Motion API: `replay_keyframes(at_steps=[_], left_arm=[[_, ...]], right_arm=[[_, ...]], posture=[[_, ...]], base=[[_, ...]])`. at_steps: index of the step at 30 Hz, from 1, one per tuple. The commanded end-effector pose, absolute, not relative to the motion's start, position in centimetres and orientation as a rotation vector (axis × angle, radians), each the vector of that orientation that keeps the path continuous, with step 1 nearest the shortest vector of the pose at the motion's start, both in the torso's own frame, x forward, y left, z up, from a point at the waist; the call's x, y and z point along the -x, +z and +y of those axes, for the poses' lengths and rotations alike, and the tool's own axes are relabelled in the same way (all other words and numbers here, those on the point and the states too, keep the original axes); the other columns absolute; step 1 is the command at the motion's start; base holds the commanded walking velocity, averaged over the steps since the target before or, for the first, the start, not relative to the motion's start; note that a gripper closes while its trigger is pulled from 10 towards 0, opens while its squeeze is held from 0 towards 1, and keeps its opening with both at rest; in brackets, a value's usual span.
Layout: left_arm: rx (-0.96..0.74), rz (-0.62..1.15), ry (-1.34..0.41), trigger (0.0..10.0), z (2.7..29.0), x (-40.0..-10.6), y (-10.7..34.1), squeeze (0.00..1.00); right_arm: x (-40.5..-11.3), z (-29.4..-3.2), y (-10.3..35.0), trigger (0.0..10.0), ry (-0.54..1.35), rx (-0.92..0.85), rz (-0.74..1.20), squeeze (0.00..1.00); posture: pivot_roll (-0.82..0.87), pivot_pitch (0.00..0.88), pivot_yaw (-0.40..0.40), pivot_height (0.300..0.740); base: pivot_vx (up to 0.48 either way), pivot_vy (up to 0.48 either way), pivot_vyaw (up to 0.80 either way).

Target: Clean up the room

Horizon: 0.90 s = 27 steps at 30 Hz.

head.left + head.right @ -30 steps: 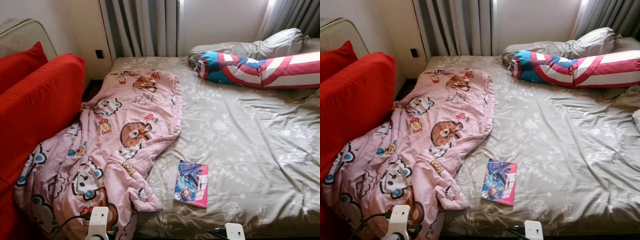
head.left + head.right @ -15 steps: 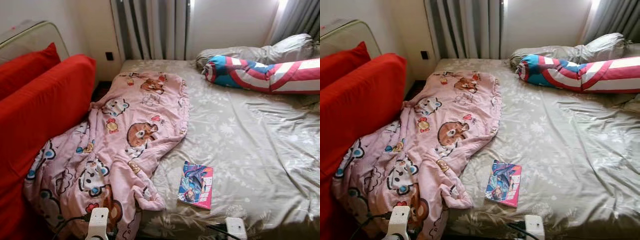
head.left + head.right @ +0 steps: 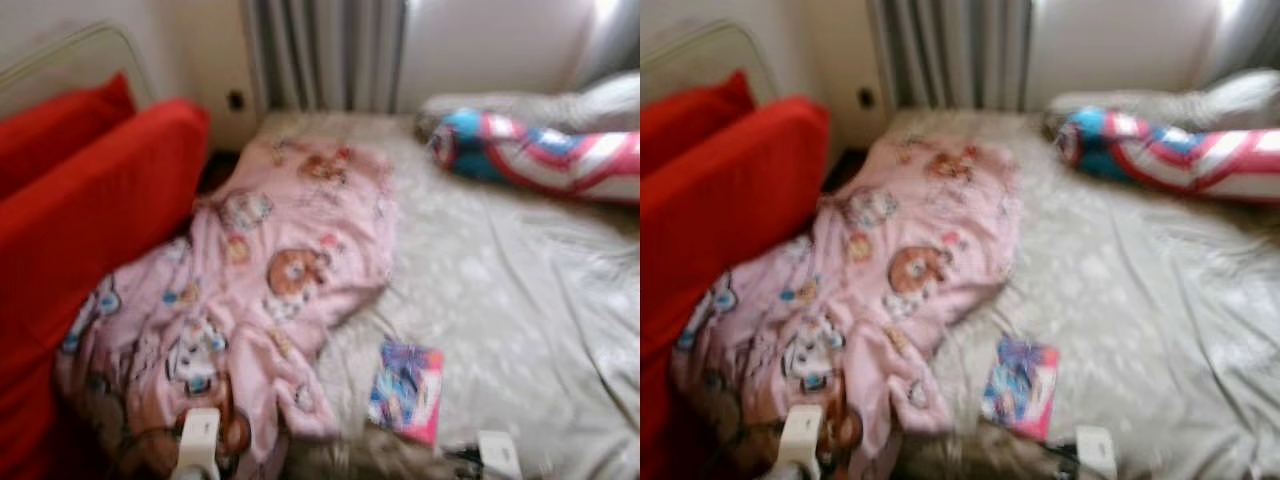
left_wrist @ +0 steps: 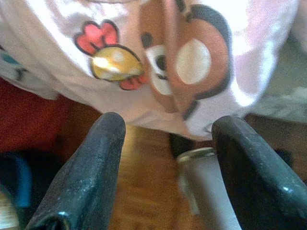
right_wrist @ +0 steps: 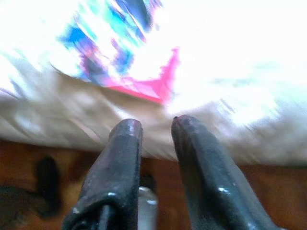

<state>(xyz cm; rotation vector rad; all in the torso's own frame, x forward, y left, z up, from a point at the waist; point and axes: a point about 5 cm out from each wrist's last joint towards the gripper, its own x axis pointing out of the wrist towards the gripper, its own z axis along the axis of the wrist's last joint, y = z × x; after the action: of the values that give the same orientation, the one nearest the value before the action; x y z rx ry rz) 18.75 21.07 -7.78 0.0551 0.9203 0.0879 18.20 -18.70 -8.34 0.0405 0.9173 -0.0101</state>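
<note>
Spread wide, my left gripper (image 4: 165, 143) points at the hanging edge of a pink cartoon-print blanket (image 3: 265, 290), which fills the middle left of the blurred head view. My right gripper (image 5: 156, 125) has fingers nearly together, holding nothing, aimed at a colourful pink-edged book (image 3: 405, 390) lying lower centre on the grey floral bedsheet (image 3: 520, 300). A red cushion (image 3: 90, 210) sits far left.

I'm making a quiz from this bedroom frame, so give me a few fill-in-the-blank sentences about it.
1. The cartoon-print blanket is mostly ____ in colour.
2. The book lies on the ____, near its front edge.
3. The cushions on the robot's left are ____.
4. The left gripper has its fingers ____.

Missing words: pink; bed; red; open
</note>
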Motion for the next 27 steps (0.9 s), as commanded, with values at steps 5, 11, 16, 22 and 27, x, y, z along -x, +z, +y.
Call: replay_keyframes(at_steps=[5, 11, 16, 22, 27], left_arm=[[-0.045, 0.904, 0.064, 10.0, 20.1, -19.5, -7.6, 0.0], [-0.046, 0.893, 0.068, 10.0, 20.1, -19.6, -7.5, 0.0], [-0.071, 0.83, 0.048, 10.0, 19.9, -20.6, -6.9, 0.0], [-0.04, 0.542, 0.027, 10.0, 19.9, -24.9, -3.3, 0.0], [-0.024, 0.331, 0.019, 10.0, 19.8, -26.7, -0.7, 0.0]], right_arm=[[-18.2, -17.8, -8.5, 10.0, -0.011, -0.019, 0.953, 0.0], [-19.2, -16.5, -8.1, 10.0, 0.006, -0.026, 0.913, 0.0], [-20.5, -15.2, -7.4, 10.0, 0.04, 0.009, 0.849, 0.0], [-23.4, -15.5, -4.9, 10.0, 0.105, 0.018, 0.596, 0.0], [-25.1, -16.0, -2.7, 10.0, 0.081, 0.002, 0.409, 0.0]], posture=[[-0.09, 0.017, -0.003, 0.74], [-0.09, 0.019, -0.004, 0.74], [-0.1, 0.019, -0.004, 0.74], [-0.1, 0.018, -0.003, 0.74], [-0.1, 0.01, -0.01, 0.74]], base=[[0.12, 0.0, 0.0], [0.0, 0.0, 0.0], [0.0, 0.0, 0.0], [0.0, 0.0, 0.0], [0.0, 0.0, 0.0]])
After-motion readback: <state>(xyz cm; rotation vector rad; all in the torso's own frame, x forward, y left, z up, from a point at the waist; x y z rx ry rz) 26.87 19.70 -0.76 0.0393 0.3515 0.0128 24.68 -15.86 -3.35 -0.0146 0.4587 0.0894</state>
